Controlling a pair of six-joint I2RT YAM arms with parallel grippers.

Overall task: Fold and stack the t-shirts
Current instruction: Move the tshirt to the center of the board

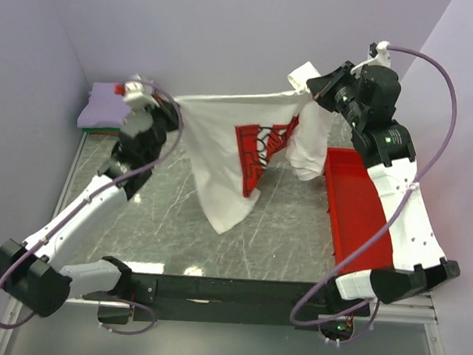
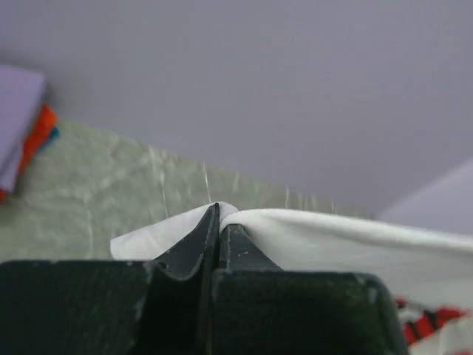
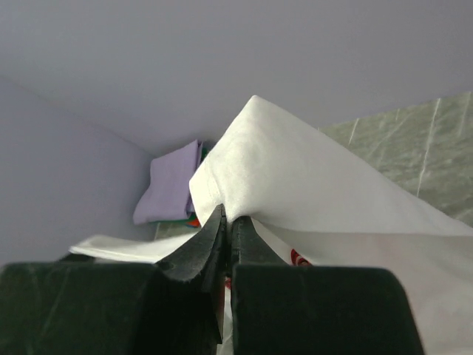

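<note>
A white t-shirt [image 1: 222,156] with a big red print hangs in the air between both arms, its top edge stretched taut and its lower part drooping toward the table. My left gripper [image 1: 177,104] is shut on the shirt's left end; in the left wrist view the cloth [image 2: 318,229] folds over the closed fingertips [image 2: 219,214]. My right gripper [image 1: 312,87] is shut on the right end, where bunched cloth [image 3: 295,170] rises above the tips [image 3: 228,214]. A folded stack with a lavender t-shirt [image 1: 104,103] on top lies at the back left corner.
A red plastic tray [image 1: 356,202] lies along the right side of the marbled table [image 1: 160,221], under the right arm. Pale purple walls enclose the back and sides. The folded pile [image 3: 171,183] also shows in the right wrist view behind the cloth.
</note>
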